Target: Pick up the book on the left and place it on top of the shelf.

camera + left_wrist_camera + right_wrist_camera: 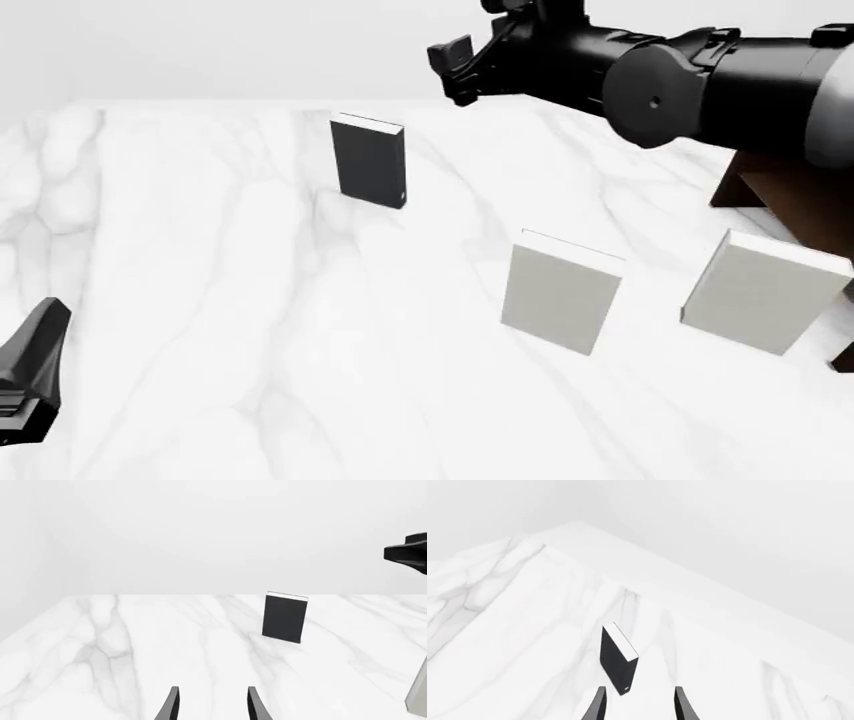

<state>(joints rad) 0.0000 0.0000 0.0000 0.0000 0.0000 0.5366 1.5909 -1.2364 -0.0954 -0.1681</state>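
Nearest me, my left end effector (27, 370) sits low at the front left edge of the white marble surface (200, 300), fingers parted and empty. Two light grey books (561, 297) stand upright to the right, near the dark brown shelf (787, 205) at the far right edge. Farther back, the dark book (368, 160) stands upright, alone. My right end effector (639, 707) hangs above it, fingers parted, gripping nothing.

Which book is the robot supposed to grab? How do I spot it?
Look at the white marble table with three books standing upright. The book to grab stands farthest left and farthest back. It is the only black one; the other two books are pale grey.
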